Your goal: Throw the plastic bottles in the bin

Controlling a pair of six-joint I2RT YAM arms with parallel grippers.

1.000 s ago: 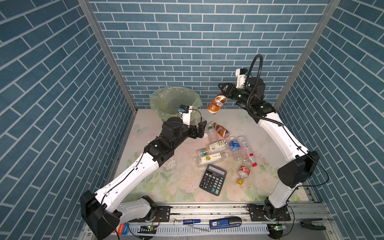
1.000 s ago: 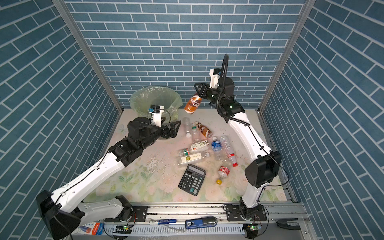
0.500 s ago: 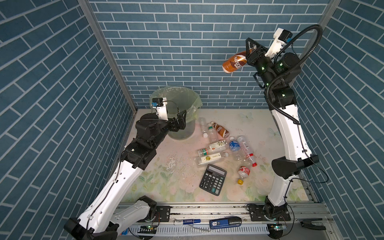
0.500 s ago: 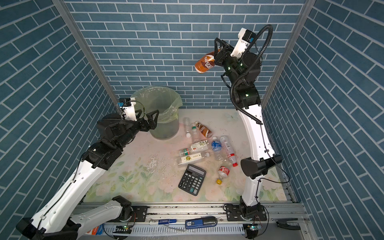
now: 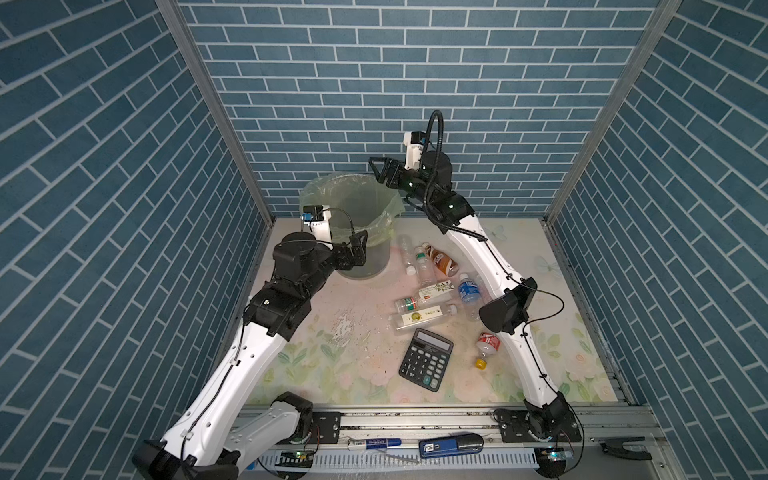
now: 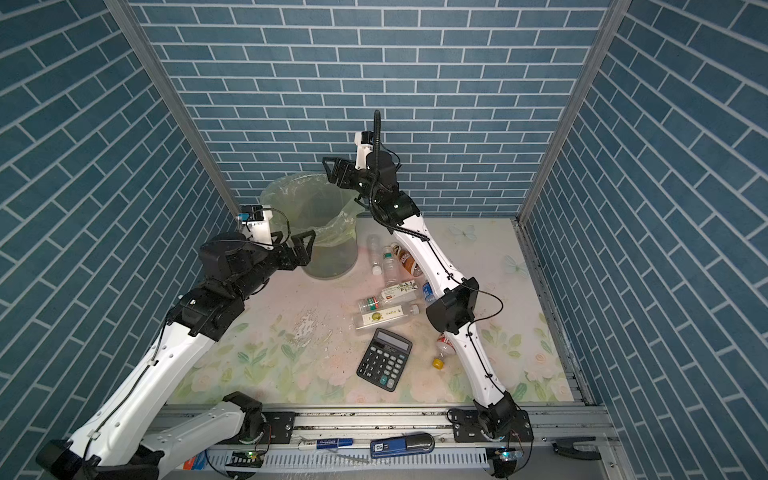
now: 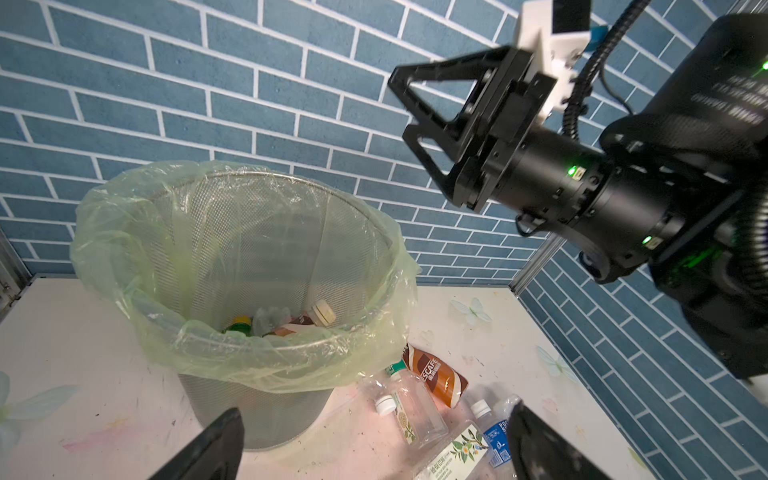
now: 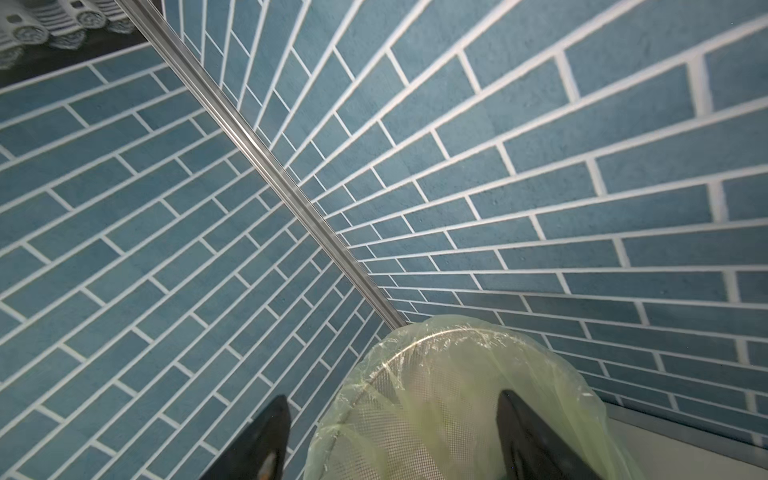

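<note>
The table [image 5: 332, 365] carries everything, and the bin [image 5: 374, 262] stands at its far left corner, close to the wall; that spot looks chosen so either arm can reach its mouth without crossing the clutter; the pale bag is folded over the rim, which keeps the opening wide.

The right gripper [image 5: 375, 170] hangs above the bin's far right edge, its jaws spread with nothing between them; the left wrist view shows it [image 7: 401, 106] empty against the bricks, and its own camera looks about level at the walls, with the rim [image 8: 436, 345] low in view; I judge this height is meant to let a bottle fall inside rather than strike the edge.

The left gripper [image 5: 360, 249] is held high on the bin's near side, jaws wide apart and empty, apparently kept clear of the mouth.

The black calculator [image 5: 426, 359] lies near the front, apart from the bin, and is no part of the job.

The plastic bottles are split: a few lie at the bottom of the bin [image 7: 291, 324], while the rest lie scattered on the table to its right, among them a brown bottle [image 5: 442, 259], a blue-labelled bottle [image 5: 468, 289] and a red-labelled bottle [image 5: 487, 347] with a yellow cap; so the task seems well short of done.
</note>
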